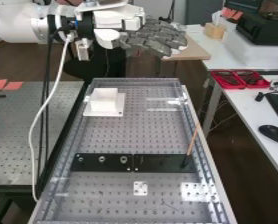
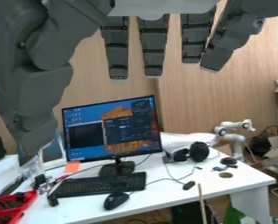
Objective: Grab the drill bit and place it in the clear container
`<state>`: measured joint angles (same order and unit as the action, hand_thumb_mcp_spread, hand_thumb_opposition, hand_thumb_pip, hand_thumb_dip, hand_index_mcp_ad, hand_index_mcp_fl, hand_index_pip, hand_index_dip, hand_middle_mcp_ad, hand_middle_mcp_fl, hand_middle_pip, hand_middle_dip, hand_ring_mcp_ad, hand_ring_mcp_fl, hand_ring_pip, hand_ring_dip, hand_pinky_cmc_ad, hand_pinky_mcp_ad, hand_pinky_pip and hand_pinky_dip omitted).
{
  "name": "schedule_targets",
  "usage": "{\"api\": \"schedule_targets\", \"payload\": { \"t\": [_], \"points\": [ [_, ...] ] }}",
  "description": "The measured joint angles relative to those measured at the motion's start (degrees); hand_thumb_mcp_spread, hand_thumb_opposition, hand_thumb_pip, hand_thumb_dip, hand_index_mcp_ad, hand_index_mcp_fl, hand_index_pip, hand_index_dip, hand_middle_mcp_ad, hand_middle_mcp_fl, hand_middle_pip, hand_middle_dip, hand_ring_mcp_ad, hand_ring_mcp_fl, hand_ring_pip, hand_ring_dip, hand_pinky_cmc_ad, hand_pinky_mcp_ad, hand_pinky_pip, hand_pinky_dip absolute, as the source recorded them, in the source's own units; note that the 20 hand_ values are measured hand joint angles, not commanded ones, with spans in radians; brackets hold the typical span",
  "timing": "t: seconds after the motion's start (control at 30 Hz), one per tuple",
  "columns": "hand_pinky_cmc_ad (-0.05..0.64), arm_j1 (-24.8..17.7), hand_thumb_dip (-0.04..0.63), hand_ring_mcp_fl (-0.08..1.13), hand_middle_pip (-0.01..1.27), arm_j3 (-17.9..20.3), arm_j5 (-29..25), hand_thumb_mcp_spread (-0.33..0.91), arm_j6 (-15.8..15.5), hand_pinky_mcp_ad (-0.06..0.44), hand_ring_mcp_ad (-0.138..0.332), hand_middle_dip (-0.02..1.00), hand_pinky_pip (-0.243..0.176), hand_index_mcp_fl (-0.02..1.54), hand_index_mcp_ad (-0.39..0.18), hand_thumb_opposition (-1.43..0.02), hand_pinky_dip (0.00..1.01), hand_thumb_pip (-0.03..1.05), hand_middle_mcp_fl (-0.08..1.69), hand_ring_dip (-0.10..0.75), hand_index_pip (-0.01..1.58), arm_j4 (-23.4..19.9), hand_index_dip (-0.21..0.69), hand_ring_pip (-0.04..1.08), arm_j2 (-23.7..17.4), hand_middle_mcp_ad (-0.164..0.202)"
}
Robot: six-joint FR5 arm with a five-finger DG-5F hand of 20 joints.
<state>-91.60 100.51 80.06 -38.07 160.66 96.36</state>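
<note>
hand: fingers straight, wide of the thumb, empty, high near the bench, perhaps for clearance. stick: tilted at the black plate, likely for easy grasping; whether it is the bit, we cannot tell.

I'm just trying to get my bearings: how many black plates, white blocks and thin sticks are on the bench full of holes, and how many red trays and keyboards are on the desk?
Black plates: 2
White block: 1
Thin brown stick: 1
Red trays: 2
Keyboard: 1
Total: 7
</note>
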Motion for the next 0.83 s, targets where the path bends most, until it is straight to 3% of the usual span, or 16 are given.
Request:
{"api": "schedule_targets", "payload": {
  "t": [0.5, 0.83],
  "points": [
    [0.297, 0.18, 0.175, 0.01, 0.11, 0.44, 1.14, 0.31, 0.45, 0.182, 0.213, 0.23, -0.108, 0.08, -0.070, -0.72, 0.38, 0.45, 0.11, 0.044, 0.37, -0.78, 0.316, 0.09, -0.15, 0.101],
    [0.297, 0.00, 0.175, 0.01, 0.11, 0.48, 2.98, 0.31, 0.18, 0.182, 0.215, 0.23, -0.108, 0.08, -0.070, -0.72, 0.38, 0.45, 0.11, 0.044, 0.39, 0.97, 0.316, 0.09, 0.08, 0.099]
  ]
}}
